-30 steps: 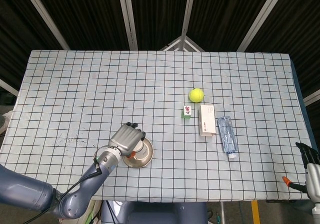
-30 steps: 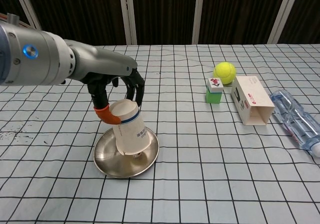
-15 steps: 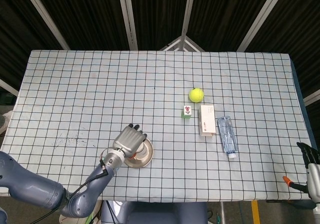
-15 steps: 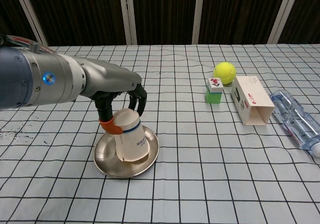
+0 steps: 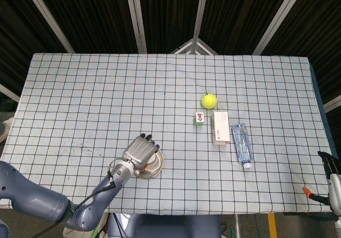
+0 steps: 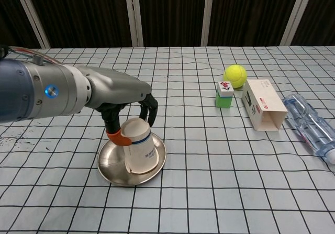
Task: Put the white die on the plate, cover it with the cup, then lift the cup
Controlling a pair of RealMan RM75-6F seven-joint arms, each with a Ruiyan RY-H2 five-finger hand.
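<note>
Left hand [image 6: 128, 111] clamped around the inverted paper cup [image 6: 140, 153], thumb and fingers on its sides near the upturned base, which keeps the mouth facing down for covering. Cup sits on the metal plate [image 6: 107, 170] with its mouth down, leaning a bit toward the plate's right side; looks like the rim is at or very near the plate floor, can't tell if it sits flat all round. Judged step: covering the die, cup about seated, lift not yet done.

White die not visible in either view. Likely under the cup on the plate, but that's a guess; the cup wall and the hand block it. In the head view the left hand [image 5: 139, 152] hides part of the cup, the rest of it and much of the plate [image 5: 156, 166] show past it.

Right hand [image 5: 331, 180] sits at the frame's edge far right of the plate, well apart, cut off; cannot tell whether its fingers are apart or closed. Not in the chest view.

Clutter, all well right of the plate and untouched: tennis ball [image 6: 235, 76], green block [image 6: 224, 94] with a red mark on its white top, white carton [image 6: 263, 105], plastic bottle [image 6: 310, 124] lying down, its cap end partly cut off in the chest view. Checked cloth covers the surface [image 6: 209, 192].
</note>
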